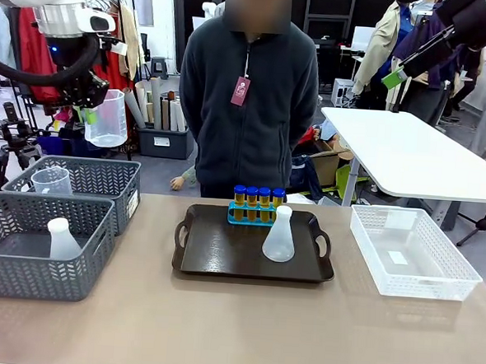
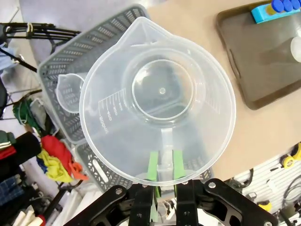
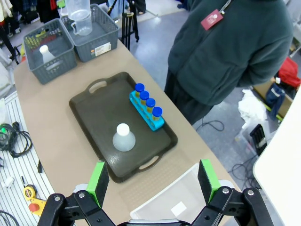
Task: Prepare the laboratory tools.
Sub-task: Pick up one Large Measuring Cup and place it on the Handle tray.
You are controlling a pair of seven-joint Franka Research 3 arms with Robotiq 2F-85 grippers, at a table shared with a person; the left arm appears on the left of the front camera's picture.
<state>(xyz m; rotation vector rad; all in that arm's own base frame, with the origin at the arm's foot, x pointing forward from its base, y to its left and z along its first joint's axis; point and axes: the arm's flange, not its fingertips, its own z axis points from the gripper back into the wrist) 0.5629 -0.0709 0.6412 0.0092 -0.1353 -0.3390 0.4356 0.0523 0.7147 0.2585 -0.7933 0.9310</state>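
Clamped by its thin handle only, our left gripper [image 2: 163,170] carries the measuring beaker [image 2: 157,99] high at ten o'clock above the grey baskets [image 1: 82,176], so it may swing out, while our right gripper [image 3: 154,178] hangs wide open, empty.

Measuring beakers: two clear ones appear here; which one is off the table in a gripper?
The larger measuring beaker, held aloft by its handle in the left gripper. The smaller beaker sits inside the rear grey basket.
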